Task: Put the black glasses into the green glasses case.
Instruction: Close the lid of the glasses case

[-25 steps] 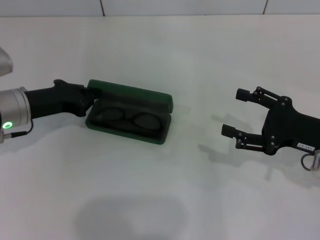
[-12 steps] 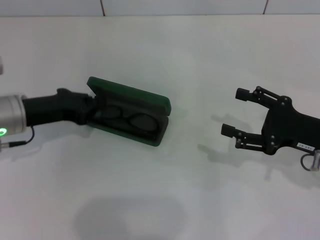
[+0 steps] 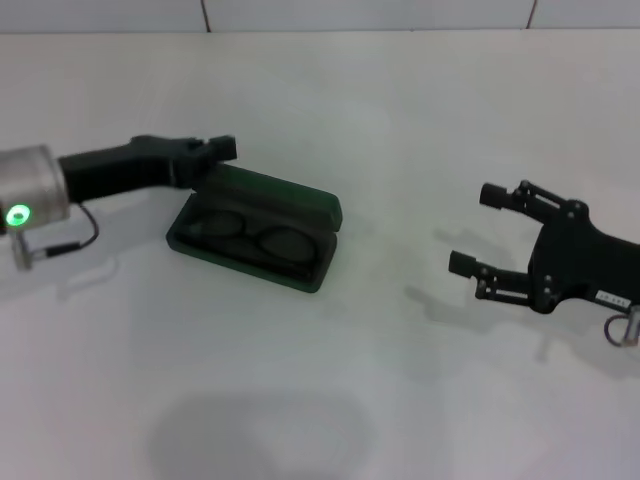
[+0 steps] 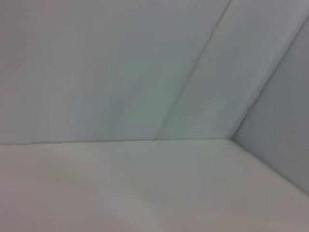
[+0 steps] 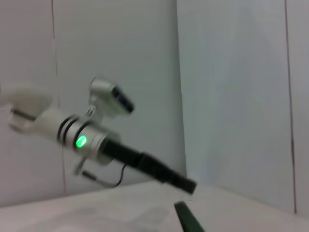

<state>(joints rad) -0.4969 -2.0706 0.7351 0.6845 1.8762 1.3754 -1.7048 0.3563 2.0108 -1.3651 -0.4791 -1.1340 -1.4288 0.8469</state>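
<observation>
Black glasses (image 3: 252, 238) inside green glasses case (image 3: 258, 226); left gripper (image 3: 222, 149) state unclear; right gripper (image 3: 476, 229) spread.

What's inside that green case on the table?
The black glasses lie inside the open green glasses case, both lenses showing. Their temple arms cannot be made out against the dark lining. The left gripper is by the lid's left end.
</observation>
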